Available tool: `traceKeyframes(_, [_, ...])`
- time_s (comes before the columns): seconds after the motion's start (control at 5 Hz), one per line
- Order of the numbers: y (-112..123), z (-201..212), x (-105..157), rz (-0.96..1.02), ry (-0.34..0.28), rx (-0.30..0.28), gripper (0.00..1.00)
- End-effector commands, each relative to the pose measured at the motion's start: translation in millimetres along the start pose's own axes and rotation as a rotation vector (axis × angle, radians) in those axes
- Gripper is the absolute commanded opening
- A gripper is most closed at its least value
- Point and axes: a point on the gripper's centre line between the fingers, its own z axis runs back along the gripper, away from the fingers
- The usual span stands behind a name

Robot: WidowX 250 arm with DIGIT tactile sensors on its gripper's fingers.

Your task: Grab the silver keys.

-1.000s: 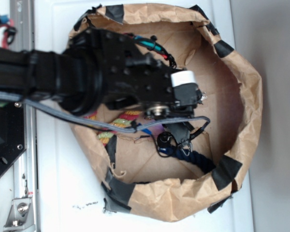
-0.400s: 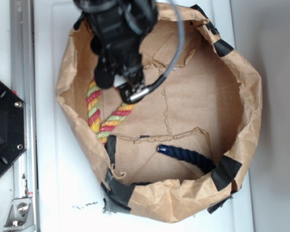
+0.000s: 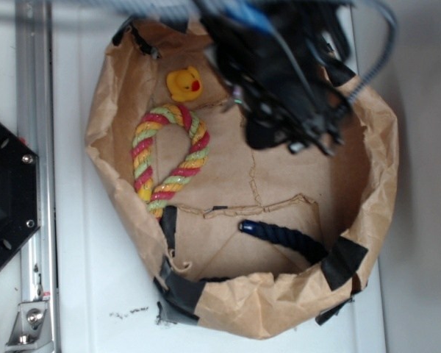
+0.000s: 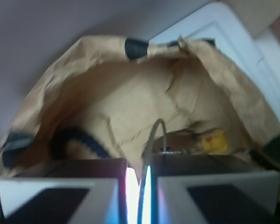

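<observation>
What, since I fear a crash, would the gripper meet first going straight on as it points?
Probably the paper bag floor; the blur leaves depth unclear.

silver keys [image 4: 159, 135]: only a thin curved silver-grey wire/ring shows in wrist view, rising at the seam between the near-closed jaws, seemingly pinched there. Key blades not visible. Exterior view too blurred to locate them.

Blurred black arm [image 3: 279, 66] of blocky parts, grey cable [image 3: 378, 51] looping from its side, blue wire [image 3: 251, 15] along the top, tool [image 4: 139, 186] with two pale grey fingers [image 4: 60, 193] with dark faces, nearly together
</observation>
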Motion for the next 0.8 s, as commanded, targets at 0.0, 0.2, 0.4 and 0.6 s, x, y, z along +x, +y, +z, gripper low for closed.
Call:
traceKeyframes(0.0, [-2.3, 15.8, 9.4, -0.033, -0.123, -0.029, 0.00])
traceKeyframes(0.2, [-1.1, 15.6, 8.5, -0.039, -0.130, -0.044, 0.00])
traceKeyframes(0.4, [0.7, 13.8, 5.6, -0.041, -0.135, -0.055, 0.00])
traceKeyframes(0.6, [3.8, 11.4, 3.0, -0.038, -0.142, -0.051, 0.00])
